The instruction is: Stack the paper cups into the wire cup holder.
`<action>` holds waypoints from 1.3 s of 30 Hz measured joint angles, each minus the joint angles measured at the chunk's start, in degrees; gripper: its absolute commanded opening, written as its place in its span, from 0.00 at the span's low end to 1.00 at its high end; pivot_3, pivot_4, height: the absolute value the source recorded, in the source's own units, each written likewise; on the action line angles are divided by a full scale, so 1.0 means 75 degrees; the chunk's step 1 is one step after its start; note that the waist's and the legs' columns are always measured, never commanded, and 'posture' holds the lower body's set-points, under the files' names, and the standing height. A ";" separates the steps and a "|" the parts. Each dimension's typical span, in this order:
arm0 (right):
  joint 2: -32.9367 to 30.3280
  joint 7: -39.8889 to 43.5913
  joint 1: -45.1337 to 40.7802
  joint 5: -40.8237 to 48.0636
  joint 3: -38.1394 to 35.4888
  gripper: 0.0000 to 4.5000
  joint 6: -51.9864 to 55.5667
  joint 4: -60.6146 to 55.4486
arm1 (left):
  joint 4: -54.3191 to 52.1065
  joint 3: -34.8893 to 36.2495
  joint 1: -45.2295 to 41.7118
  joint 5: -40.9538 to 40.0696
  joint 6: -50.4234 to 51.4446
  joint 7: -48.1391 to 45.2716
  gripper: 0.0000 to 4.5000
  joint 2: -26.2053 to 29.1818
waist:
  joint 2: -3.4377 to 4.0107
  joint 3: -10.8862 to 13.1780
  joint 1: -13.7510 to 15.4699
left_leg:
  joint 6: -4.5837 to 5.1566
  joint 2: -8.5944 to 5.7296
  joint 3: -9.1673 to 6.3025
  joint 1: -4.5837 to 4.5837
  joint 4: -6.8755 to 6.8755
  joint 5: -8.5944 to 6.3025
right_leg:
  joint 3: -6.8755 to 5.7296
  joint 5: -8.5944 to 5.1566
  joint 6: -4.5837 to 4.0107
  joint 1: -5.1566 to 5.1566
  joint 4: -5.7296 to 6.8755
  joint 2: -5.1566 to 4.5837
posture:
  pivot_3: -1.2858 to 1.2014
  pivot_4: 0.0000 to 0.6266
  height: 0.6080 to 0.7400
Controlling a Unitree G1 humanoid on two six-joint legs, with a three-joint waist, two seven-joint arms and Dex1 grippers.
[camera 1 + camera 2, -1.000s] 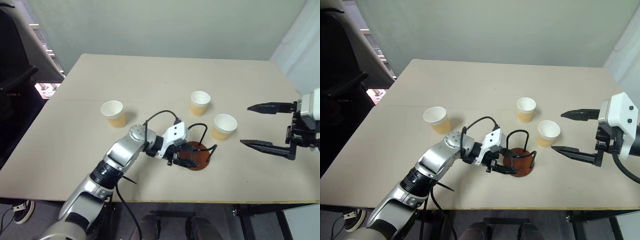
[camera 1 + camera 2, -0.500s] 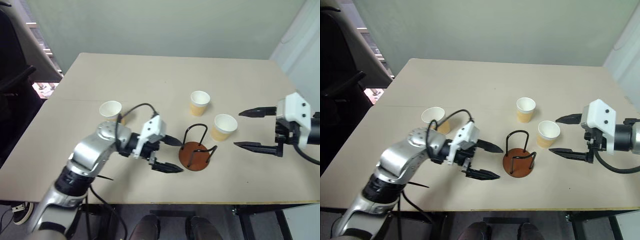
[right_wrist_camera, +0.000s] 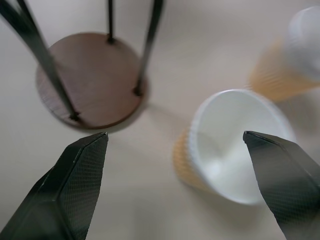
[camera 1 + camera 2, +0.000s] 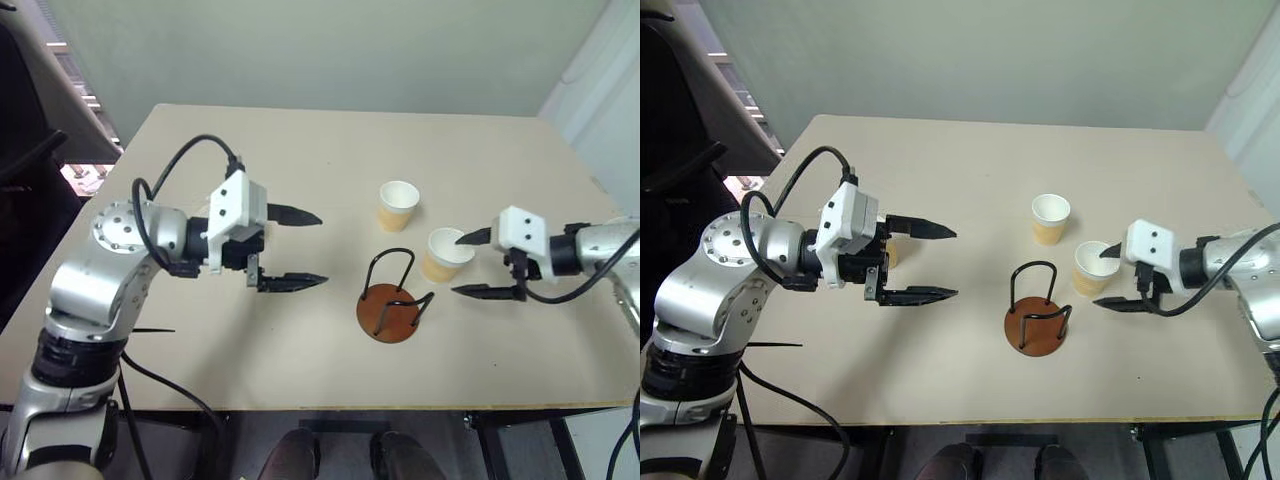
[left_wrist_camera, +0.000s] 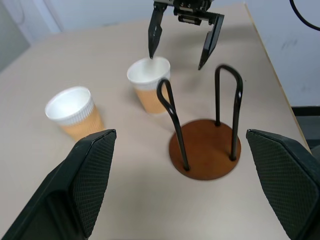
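Here, nearest on the tan table (image 4: 330,150), the wire cup holder (image 4: 390,311) stands upright and empty. At its 9 o'clock, well apart, the left gripper (image 4: 296,248) hangs above the table with fingers spread and nothing between them. At the holder's 2 o'clock sits a paper cup (image 4: 444,254), upright; the right gripper (image 4: 472,264) has its spread fingers on either side of it, one over the rim. Farther, at the holder's 12 o'clock, a second cup (image 4: 398,205) stands alone. A third cup (image 4: 889,250) peeks out behind the left gripper.
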 measured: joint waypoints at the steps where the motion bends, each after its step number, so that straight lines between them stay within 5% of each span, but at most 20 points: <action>1: 0.0160 -0.0005 -0.0105 -0.0160 0.0118 1.00 -0.0092 0.0228 | -0.0030 0.0005 0.0023 -0.0008 0.0000 0.0047 0.99 0.0005 | 0.0000 0.0000 -0.0007 | -0.0001 0.0002 0.0001 0.0000 0.0000 0.0001 | 0.0000 0.0001 -0.0002 -0.0001 0.0001 0.0000 | 0.52 0.24 1.00; 5: 0.0589 -0.0028 -0.0449 -0.0676 0.0478 0.87 -0.0403 0.0986 | -0.0236 0.0111 0.0034 -0.0062 -0.0017 0.0335 1.00 -0.0037 | 0.0000 0.0000 -0.0005 | -0.0008 0.0002 0.0002 -0.0002 0.0000 0.0005 | 0.0000 0.0005 -0.0009 -0.0008 0.0008 -0.0001 | 0.52 0.24 1.00; 16: 0.0640 0.0496 -0.0531 -0.0506 0.0326 0.01 -0.0349 0.0796 | -0.0424 0.0177 0.0177 -0.0340 -0.0005 0.0479 1.00 0.0027 | 0.0002 0.0001 0.0008 | -0.0029 0.0005 0.0003 -0.0011 -0.0015 0.0009 | -0.0006 0.0003 -0.0026 -0.0020 0.0011 -0.0001 | 0.52 0.24 1.00; 22: -0.0776 0.1510 0.0138 0.1792 -0.1213 0.01 0.1399 -0.1941 | -0.0163 0.0106 0.0164 -0.0270 -0.0267 0.0059 1.00 0.0302 | 0.0002 0.0001 0.0069 | -0.0055 0.0006 0.0004 -0.0037 -0.0043 0.0013 | -0.0008 -0.0003 -0.0035 -0.0042 0.0008 0.0003 | 0.52 0.24 1.00; 27: -0.0675 0.0950 -0.1082 0.3415 -0.1819 0.01 0.2890 -0.3011 | 0.0292 -0.0247 0.0148 0.0092 -0.0720 -0.0266 1.00 0.0346 | 0.0000 0.0002 -0.0061 | -0.0072 0.0009 0.0004 -0.0024 -0.0042 0.0032 | -0.0003 0.0003 -0.0047 -0.0052 0.0018 0.0005 | 0.52 0.24 1.00; 31: -0.0349 0.0362 -0.1879 0.3568 -0.1544 0.01 0.3241 -0.3209 | 0.0419 -0.0426 0.0069 0.0198 -0.0842 -0.0345 1.00 0.0227 | -0.0011 -0.0005 -0.0086 | -0.0067 0.0022 -0.0011 -0.0016 -0.0045 0.0046 | -0.0018 0.0011 -0.0058 -0.0050 0.0033 0.0010 | 0.52 0.24 1.00; 39: -0.0126 0.0183 -0.1326 0.3132 -0.0780 0.01 0.3130 -0.3432 | 0.0394 -0.0474 0.0088 0.0253 -0.0839 -0.0324 1.00 0.0201 | -0.0006 -0.0001 -0.0056 | -0.0061 0.0021 -0.0012 -0.0036 -0.0053 0.0048 | -0.0022 0.0010 -0.0058 -0.0065 0.0018 0.0008 | 0.52 0.24 1.00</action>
